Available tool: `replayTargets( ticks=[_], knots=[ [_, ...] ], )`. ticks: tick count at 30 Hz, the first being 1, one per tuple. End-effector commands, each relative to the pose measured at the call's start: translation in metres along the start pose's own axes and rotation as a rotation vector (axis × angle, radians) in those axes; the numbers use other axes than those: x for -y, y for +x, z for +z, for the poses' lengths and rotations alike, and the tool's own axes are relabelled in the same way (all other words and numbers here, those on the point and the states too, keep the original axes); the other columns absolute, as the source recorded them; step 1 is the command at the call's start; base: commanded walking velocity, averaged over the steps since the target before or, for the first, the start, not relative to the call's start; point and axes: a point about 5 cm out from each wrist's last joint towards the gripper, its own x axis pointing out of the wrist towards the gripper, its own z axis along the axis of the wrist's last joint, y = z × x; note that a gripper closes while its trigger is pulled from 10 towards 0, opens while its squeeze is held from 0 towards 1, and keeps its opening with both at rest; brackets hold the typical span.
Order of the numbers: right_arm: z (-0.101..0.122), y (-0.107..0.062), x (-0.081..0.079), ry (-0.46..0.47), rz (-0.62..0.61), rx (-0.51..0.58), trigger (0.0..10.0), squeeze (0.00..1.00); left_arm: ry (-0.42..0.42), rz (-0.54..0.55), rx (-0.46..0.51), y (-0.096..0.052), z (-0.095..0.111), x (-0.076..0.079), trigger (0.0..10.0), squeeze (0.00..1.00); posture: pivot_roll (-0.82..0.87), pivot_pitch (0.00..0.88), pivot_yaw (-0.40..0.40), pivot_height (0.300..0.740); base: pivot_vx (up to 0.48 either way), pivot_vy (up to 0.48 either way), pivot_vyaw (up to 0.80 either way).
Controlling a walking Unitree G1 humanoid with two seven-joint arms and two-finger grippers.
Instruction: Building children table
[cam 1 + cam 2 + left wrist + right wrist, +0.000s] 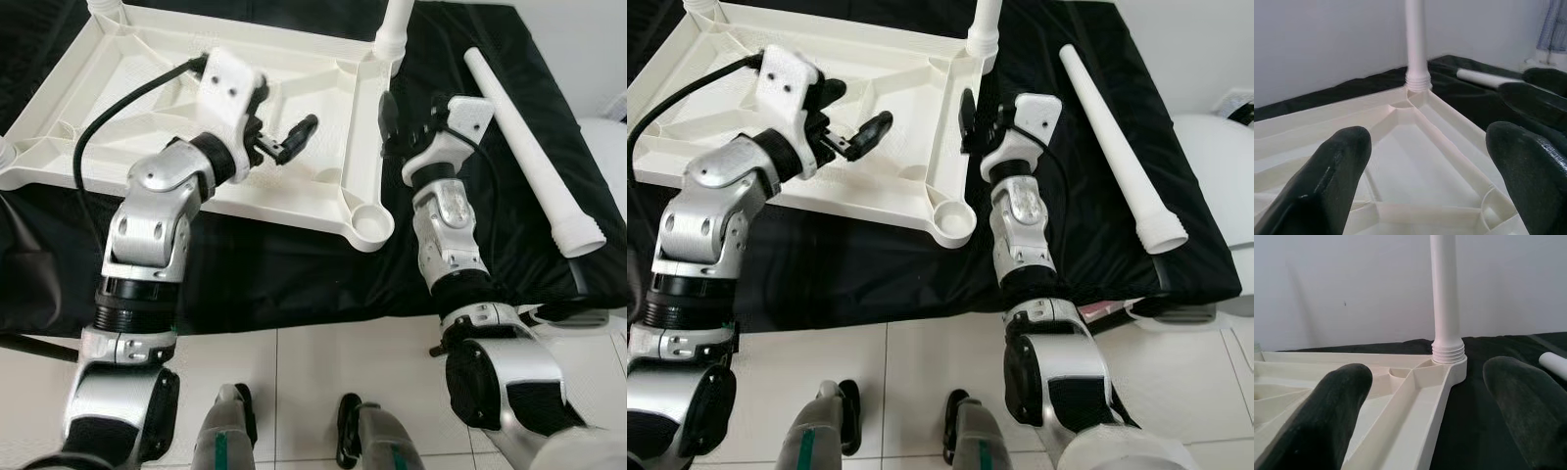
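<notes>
An upturned white tabletop [147, 147] lies on a black cloth [274, 264], with a leg [1445, 298] standing in its far right corner. The left gripper [284, 142] hovers over its middle, fingers wide apart. The right gripper [1425, 406] sits at its right edge, fingers wide too, and a loose leg [529, 147] lies to the right.

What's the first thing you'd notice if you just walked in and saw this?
A big white tabletop lies upside down on a black cloth, with a white leg already standing up in its far corner. The left gripper hovers open over the ribbed underside, and the right gripper is open beside the tabletop's edge. One loose leg lies on the cloth at the robot's right.
</notes>
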Motion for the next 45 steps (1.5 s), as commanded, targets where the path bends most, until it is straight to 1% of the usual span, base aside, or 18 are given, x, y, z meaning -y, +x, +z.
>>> replayTargets(
  ticks=[1, 2, 5, 8, 9, 13, 15, 17, 19, 23, 25, 28, 29, 31, 34, 37, 39, 45],
  knots=[
    [0.005, -0.007, -0.004, 0.008, 0.028, 0.024, 10.0, 0.0, -0.016, 0.457, 0.003, -0.017, -0.006, -0.019, 10.0, 0.0, 0.15, 0.159, -0.056, 0.74, 0.0, 0.0, 0.0],
    [0.005, -0.007, -0.004, 0.008, 0.028, 0.024, 10.0, 0.0, -0.016, 0.457, 0.003, -0.017, -0.006, -0.019, 10.0, 0.0, 0.15, 0.159, -0.056, 0.74, 0.0, 0.0, 0.0],
    [0.007, -0.019, -0.012, 0.033, 0.054, 0.039, 10.0, 0.0, -0.048, 0.518, -0.005, -0.032, -0.016, -0.017, 10.0, 0.0, 0.15, 0.148, -0.06, 0.74, 0.0, 0.0, 0.0],
    [0.007, -0.027, -0.016, 0.02, 0.072, 0.042, 10.0, 0.0, -0.073, 0.572, 0.003, -0.043, -0.023, -0.016, 10.0, 0.0, 0.15, 0.14, -0.062, 0.74, 0.0, 0.0, 0.0],
    [0.007, -0.027, -0.016, 0.02, 0.072, 0.042, 10.0, 0.0, -0.073, 0.572, 0.003, -0.043, -0.023, -0.016, 10.0, 0.0, 0.15, 0.14, -0.062, 0.74, 0.0, 0.0, 0.0],
    [0.003, -0.041, -0.019, -0.014, 0.072, 0.025, 10.0, 0.0, 0.019, 0.641, -0.047, -0.061, -0.037, -0.012, 10.0, 0.0, 0.14, 0.119, -0.065, 0.74, 0.0, 0.0, 0.0],
    [0.003, -0.041, -0.019, -0.014, 0.072, 0.025, 10.0, 0.0, 0.019, 0.641, -0.047, -0.061, -0.037, -0.012, 10.0, 0.0, 0.14, 0.119, -0.065, 0.74, 0.0, 0.0, 0.0],
    [-0.001, -0.048, -0.018, -0.03, 0.056, -0.004, 10.0, 0.0, 0.052, 0.683, -0.07, -0.073, -0.043, -0.009, 10.0, 0.0, 0.14, 0.106, -0.066, 0.74, 0.0, 0.0, 0.0],
    [-0.001, -0.053, -0.012, -0.045, 0.032, -0.023, 10.0, 0.0, 0.082, 0.709, -0.08, -0.083, -0.044, -0.007, 10.0, 0.0, 0.14, 0.098, -0.066, 0.74, 0.0, 0.0, 0.0],
    [-0.001, -0.056, -0.002, -0.074, 0.009, -0.039, 10.0, 0.0, 0.104, 0.703, -0.077, -0.092, -0.043, -0.006, 10.0, 0.0, 0.13, 0.09, -0.067, 0.74, 0.0, 0.0, 0.0],
    [-0.001, -0.058, 0.003, -0.088, -0.002, -0.046, 10.0, 0.0, 0.083, 0.682, -0.07, -0.093, -0.043, -0.004, 10.0, 0.0, 0.13, 0.089, -0.068, 0.74, 0.0, 0.0, 0.0],
    [-0.003, -0.059, 0.017, -0.122, -0.048, -0.07, 10.0, 0.0, 0.107, 0.629, -0.048, -0.095, -0.039, 0.003, 10.0, 0.0, 0.14, 0.08, -0.072, 0.74, 0.0, 0.0, 0.0],
    [-0.003, -0.059, 0.017, -0.122, -0.048, -0.07, 10.0, 0.0, 0.107, 0.629, -0.048, -0.095, -0.039, 0.003, 10.0, 0.0, 0.14, 0.08, -0.072, 0.74, 0.0, 0.0, 0.0],
    [-0.005, -0.059, 0.026, -0.154, -0.075, -0.085, 10.0, 0.0, 0.131, 0.599, -0.077, -0.097, -0.047, 0.008, 10.0, 0.0, 0.14, 0.075, -0.072, 0.74, 0.0, 0.0, 0.0],
    [-0.003, -0.054, 0.046, -0.19, -0.169, -0.113, 10.0, 0.0, 0.133, 0.568, -0.096, -0.096, -0.052, 0.013, 10.0, 0.0, 0.13, 0.063, -0.076, 0.74, 0.0, 0.0, 0.0],
    [-0.003, -0.053, 0.051, -0.199, -0.189, -0.118, 10.0, 0.0, 0.134, 0.558, -0.098, -0.095, -0.052, 0.014, 10.0, 0.0, 0.13, 0.063, -0.076, 0.74, 0.0, 0.0, 0.0],
    [0.001, -0.05, 0.07, -0.222, -0.271, -0.136, 10.0, 0.0, 0.164, 0.516, -0.086, -0.088, -0.047, 0.019, 10.0, 0.0, 0.13, 0.055, -0.075, 0.74, 0.0, 0.0, 0.0],
    [0.001, -0.051, 0.081, -0.217, -0.333, -0.153, 10.0, 0.0, 0.154, 0.485, -0.09, -0.087, -0.051, 0.025, 10.0, 0.0, 0.12, 0.048, -0.072, 0.74, 0.0, 0.0, 0.0]
  ],
)
